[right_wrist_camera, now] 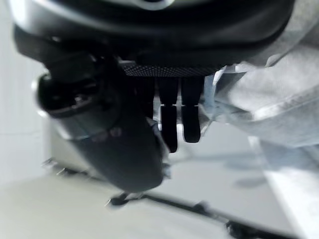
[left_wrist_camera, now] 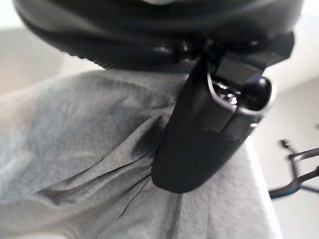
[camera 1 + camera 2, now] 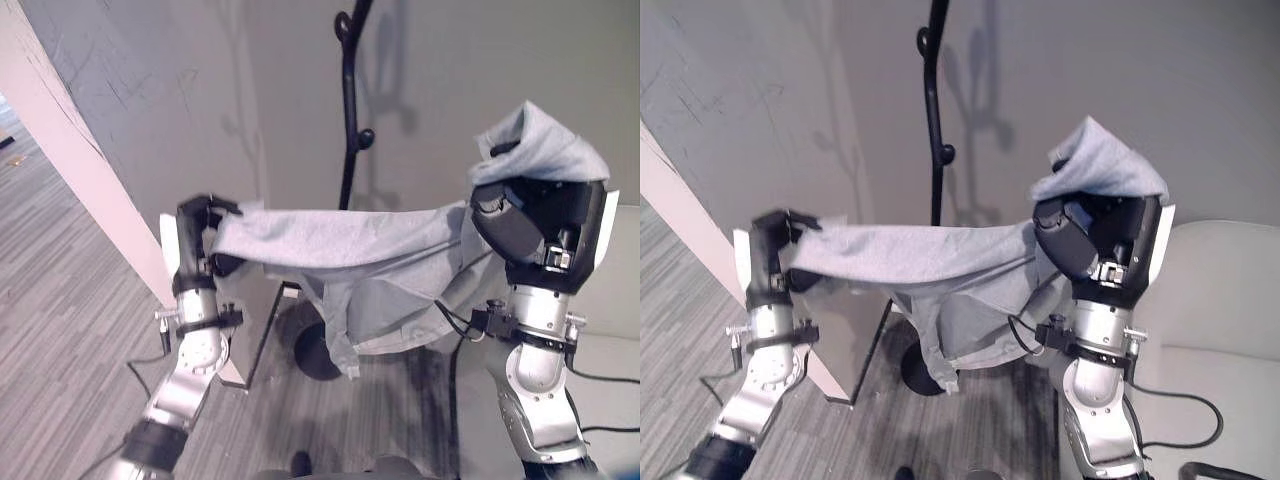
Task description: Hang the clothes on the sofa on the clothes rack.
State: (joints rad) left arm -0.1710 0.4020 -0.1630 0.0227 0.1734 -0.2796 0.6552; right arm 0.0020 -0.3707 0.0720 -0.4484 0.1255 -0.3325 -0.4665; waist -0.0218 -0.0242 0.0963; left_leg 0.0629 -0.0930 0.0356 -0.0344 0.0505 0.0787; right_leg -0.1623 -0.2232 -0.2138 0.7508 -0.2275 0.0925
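I see the light grey cloth garment (image 3: 360,262) stretched between both hands before the black metal clothes rack (image 3: 349,120). My left hand (image 3: 196,230) pinches one end. The right hand (image 3: 530,215) seems clenched on the other, draped over it.

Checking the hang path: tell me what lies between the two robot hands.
In the left eye view, the grey garment spans from the left robot hand to the right robot hand, sagging midway; the black clothes rack stands behind it.

garment (image 3: 340,250): soft matt grey cloth; rack (image 3: 347,130): glossy black metal; floor (image 3: 70,280): grey wood-look planks
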